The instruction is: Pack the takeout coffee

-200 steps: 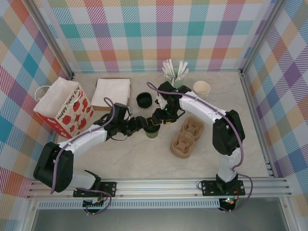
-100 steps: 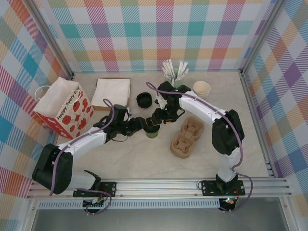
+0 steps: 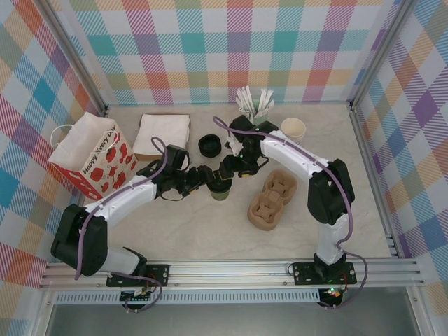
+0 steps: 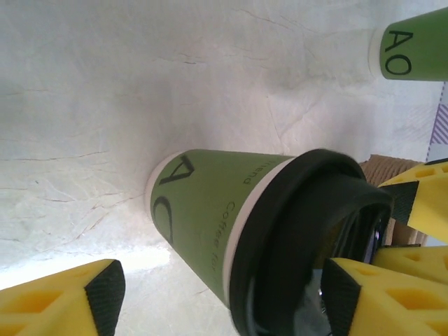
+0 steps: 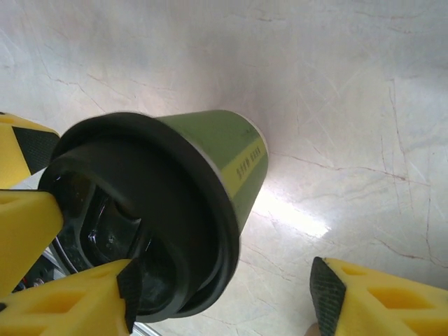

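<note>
Coffee: the small green paper cup with a round black plastic lid (image 3: 222,190) stood upright on the pale marbled tabletop (image 3: 189,231), close to the left of the brown moulded-pulp cup carrier (image 3: 271,199) and not in it.
Left gripper (image 4: 224,297): it came at the cup from the side facing away from the carrier. I saw its yellow fingers (image 4: 56,301) spread wide with the cup between them, and a clear gap beside one pad.
Right gripper (image 5: 227,290): it hung over the lid, left of the carrier. I read its fingers as parted, one pad right by the lid rim and the other well clear of the cup.
White paper bag with red prints (image 3: 91,157): well to the left of the carrier.
Round black lid stack (image 3: 209,145): behind and left of the carrier.
Lidless cream cup (image 3: 293,128): behind the carrier.
Pale green pot of white stirrers (image 3: 253,105): further behind the carrier, near the back wall.
</note>
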Motion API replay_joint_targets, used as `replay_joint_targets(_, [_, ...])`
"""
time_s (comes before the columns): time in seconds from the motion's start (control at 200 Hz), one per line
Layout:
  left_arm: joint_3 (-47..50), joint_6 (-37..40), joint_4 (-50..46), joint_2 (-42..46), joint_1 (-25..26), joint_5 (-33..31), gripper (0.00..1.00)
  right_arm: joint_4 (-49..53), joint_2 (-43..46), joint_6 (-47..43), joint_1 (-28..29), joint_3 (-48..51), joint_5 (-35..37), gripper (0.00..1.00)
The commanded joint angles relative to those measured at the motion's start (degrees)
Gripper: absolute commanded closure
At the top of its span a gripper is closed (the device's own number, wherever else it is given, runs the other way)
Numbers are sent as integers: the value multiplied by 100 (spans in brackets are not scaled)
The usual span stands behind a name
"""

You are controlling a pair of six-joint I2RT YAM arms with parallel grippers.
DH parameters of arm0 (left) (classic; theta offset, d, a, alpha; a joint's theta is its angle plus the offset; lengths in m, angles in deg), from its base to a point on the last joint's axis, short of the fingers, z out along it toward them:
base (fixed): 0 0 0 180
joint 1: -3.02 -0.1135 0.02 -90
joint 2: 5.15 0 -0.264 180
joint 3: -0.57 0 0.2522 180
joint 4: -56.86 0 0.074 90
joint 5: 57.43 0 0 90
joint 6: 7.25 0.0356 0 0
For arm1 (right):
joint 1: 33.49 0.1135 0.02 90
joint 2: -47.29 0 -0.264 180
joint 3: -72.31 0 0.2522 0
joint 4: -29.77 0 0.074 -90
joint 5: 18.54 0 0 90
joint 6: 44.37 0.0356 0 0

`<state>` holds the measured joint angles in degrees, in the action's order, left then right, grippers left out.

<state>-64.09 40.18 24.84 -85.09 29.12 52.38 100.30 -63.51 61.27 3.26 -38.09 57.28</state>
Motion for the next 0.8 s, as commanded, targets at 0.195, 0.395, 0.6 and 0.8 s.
replay_joint_targets(0.195, [-425, 188, -690, 265, -238, -410, 14, -866, 463, -18, -247, 510, -811, 22])
replay_joint_targets(0.395, [30, 138, -950, 899, -566, -383, 12, -1431, 204, 18, -265, 527, -1403, 22])
replay_joint_targets(0.6, [525, 52, -1064, 1315, -695, -302, 12, -1416, 146, 3, -265, 565, -1737, 22])
replay_joint_targets(0.8, [756, 54, -1113, 1446, -857, -260, 12, -1327, 287, -17, -222, 867, -1964, 23])
